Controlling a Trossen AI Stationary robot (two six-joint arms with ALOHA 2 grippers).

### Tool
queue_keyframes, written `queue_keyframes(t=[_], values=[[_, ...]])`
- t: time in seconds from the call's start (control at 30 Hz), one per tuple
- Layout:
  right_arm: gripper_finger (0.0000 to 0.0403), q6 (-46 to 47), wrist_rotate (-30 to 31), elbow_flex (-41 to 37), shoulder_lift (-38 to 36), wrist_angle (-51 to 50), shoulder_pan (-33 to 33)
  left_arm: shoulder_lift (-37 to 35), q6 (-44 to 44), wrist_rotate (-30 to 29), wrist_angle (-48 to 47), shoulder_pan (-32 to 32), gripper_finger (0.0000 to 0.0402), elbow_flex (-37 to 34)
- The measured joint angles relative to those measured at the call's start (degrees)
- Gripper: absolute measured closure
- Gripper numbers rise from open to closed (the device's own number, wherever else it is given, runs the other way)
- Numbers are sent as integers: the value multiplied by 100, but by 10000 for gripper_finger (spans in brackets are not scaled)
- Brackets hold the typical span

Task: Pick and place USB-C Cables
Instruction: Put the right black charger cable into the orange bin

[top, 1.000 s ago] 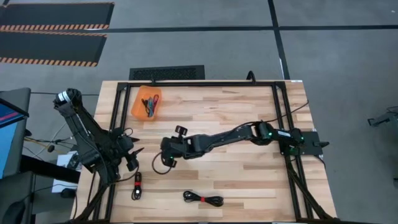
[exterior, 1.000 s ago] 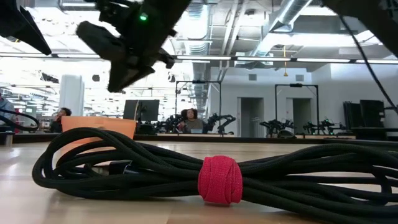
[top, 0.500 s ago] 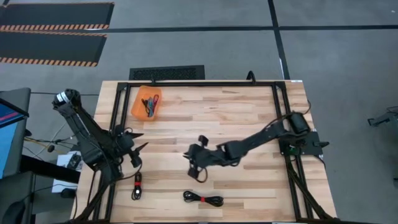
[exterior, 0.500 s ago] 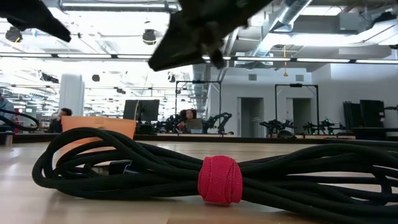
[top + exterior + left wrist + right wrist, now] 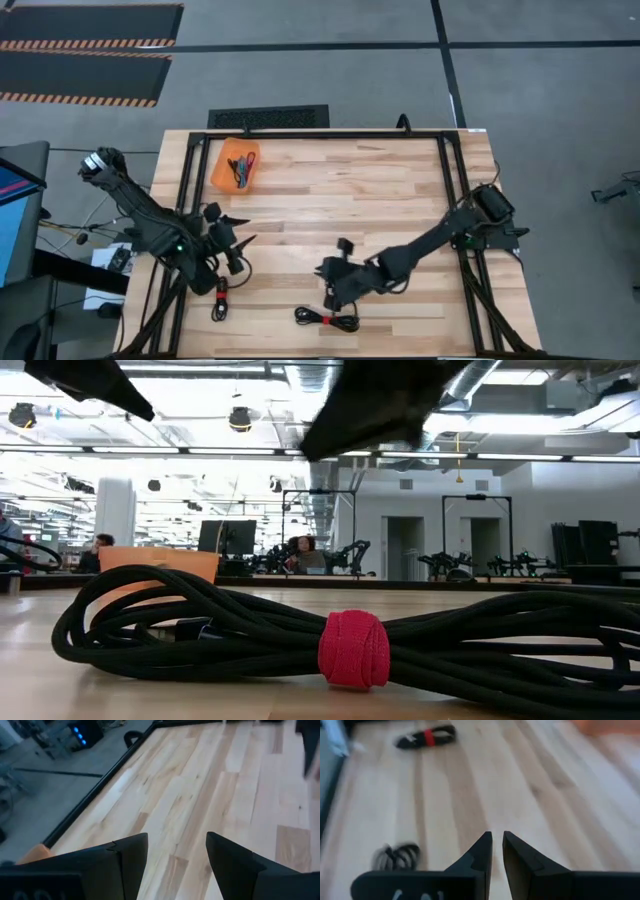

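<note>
Near the table's (image 5: 400, 180) front edge, right gripper (image 5: 330, 297) nearly together above red-tied cable (image 5: 327, 320); left gripper (image 5: 243, 240) apart.

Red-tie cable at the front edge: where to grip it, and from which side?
Probably grip the cable at the red tie, coming straight down. It lies flat as a long bundle, and the tie cinches the strands together there, so the fingers should span its short width. The right gripper hovers close by.

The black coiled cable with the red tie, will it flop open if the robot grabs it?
The black coiled cable with the red tie probably stays bundled, since the tie cinches its middle. Its loose end loops look soft and may droop. Lying flat, it seems unlikely to roll.
</note>
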Motion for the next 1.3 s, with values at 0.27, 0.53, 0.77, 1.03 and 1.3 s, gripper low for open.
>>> queue_keyframes(t=[0.27, 0.53, 0.77, 1.03, 1.3], values=[[335, 1248, 1237, -6, -447, -1499, 397, 433, 178, -202, 94, 11, 209, -2], [335, 150, -432, -12, -347, -581, 652, 604, 1126, 145, 966, 142, 209, -2], [335, -656, -1058, 9, -286, 1432, 557, 613, 2447, 680, 2055, 129, 209, -2], [326, -629, -1285, 23, 681, 2602, -141, 610, 2438, 789, 1802, 55, 209, -2], [251, -676, -2435, 696, 1763, 3254, -653, 484, 1566, 984, 963, 42, 209, 0]])
